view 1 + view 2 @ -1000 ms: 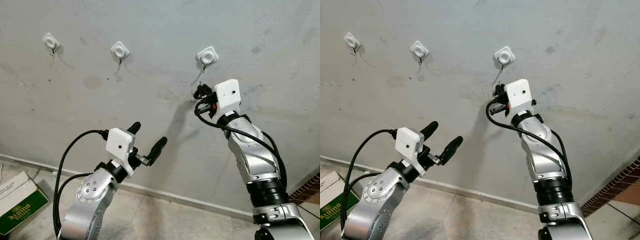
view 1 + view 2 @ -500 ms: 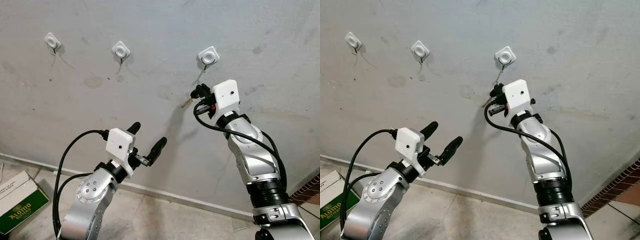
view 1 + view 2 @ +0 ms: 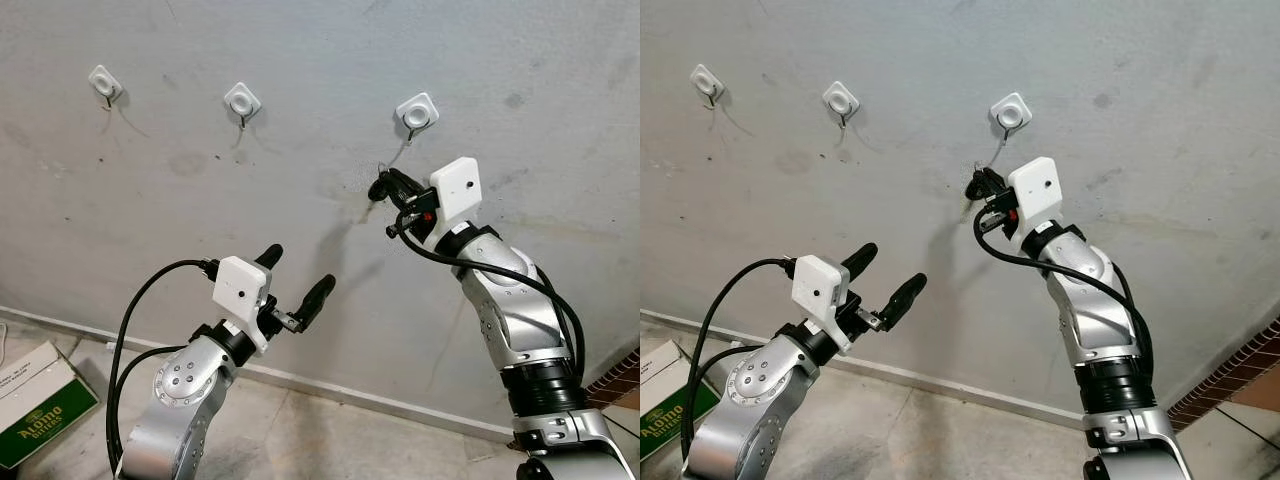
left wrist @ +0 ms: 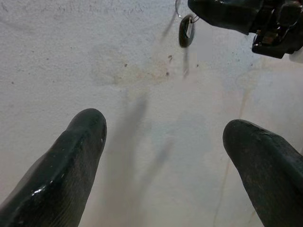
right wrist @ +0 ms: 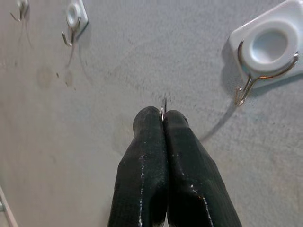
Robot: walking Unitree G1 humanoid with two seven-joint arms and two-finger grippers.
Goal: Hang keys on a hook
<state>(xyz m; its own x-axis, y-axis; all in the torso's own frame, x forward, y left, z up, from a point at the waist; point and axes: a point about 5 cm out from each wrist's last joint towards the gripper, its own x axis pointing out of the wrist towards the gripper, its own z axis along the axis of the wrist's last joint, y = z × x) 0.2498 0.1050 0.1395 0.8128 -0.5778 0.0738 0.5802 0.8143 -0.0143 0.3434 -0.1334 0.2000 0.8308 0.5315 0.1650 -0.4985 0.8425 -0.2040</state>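
Right wrist view: right claw (image 5: 163, 118) pinched tight on the keys (image 5: 163, 108), only a sliver of metal ring poking out between the fingertips, just below and beside the nearest hook (image 5: 262, 59) on the wall (image 5: 118, 56). Seen from the head, held up close under that same hook, a dark fob (image 4: 185, 32) dangling from the grip. Left claw (image 3: 295, 280) well below the hook, fingers spread wide, holding nothing. Best done, by the look of it, with the ring raised above the hook's wire tip, brought flat toward the wall, then lowered over the tip before any release. Risk judged: ring edge-on to the wire and sliding off.
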